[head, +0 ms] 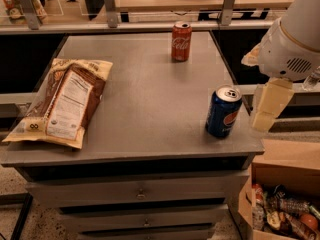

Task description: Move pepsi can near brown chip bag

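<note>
The pepsi can (223, 111) stands upright near the right front edge of the grey table (145, 99). The brown chip bag (65, 101) lies flat at the table's left side, label panel up, far from the can. My gripper (269, 106) hangs off the table's right edge, just right of the pepsi can and apart from it, its pale fingers pointing down. It holds nothing that I can see.
A red Coca-Cola can (181, 41) stands at the back of the table. An open cardboard box (282, 194) of snacks sits on the floor at the lower right. A shelf rail (150, 19) runs behind the table. Drawers are below the tabletop.
</note>
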{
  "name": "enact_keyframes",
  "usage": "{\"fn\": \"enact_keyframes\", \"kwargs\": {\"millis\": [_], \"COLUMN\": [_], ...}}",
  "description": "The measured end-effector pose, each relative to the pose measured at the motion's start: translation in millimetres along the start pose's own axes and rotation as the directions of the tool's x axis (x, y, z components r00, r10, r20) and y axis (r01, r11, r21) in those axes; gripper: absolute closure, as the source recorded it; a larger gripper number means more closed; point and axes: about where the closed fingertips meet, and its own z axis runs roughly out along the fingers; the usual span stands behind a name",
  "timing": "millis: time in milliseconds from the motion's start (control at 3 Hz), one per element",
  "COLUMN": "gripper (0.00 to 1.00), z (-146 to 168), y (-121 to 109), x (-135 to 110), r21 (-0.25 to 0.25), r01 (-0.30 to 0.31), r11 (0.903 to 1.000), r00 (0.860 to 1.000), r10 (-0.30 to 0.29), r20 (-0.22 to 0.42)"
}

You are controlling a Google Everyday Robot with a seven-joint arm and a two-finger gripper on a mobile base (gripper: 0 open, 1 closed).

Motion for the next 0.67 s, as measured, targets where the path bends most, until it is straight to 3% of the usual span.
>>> {"fn": "enact_keyframes", "kwargs": {"millis": [333, 667], "gripper": [0.05, 0.21], "z": [13, 25], "y": [-1, -5], "x": [-6, -15], "r21": [-0.019, -0.033], "r01": [0.016, 0.033], "r11": [0.9997, 0.9989], "r00": [0.999, 0.997], "r10": [-0.016, -0.031], "r20": [0.030, 0.064]}}
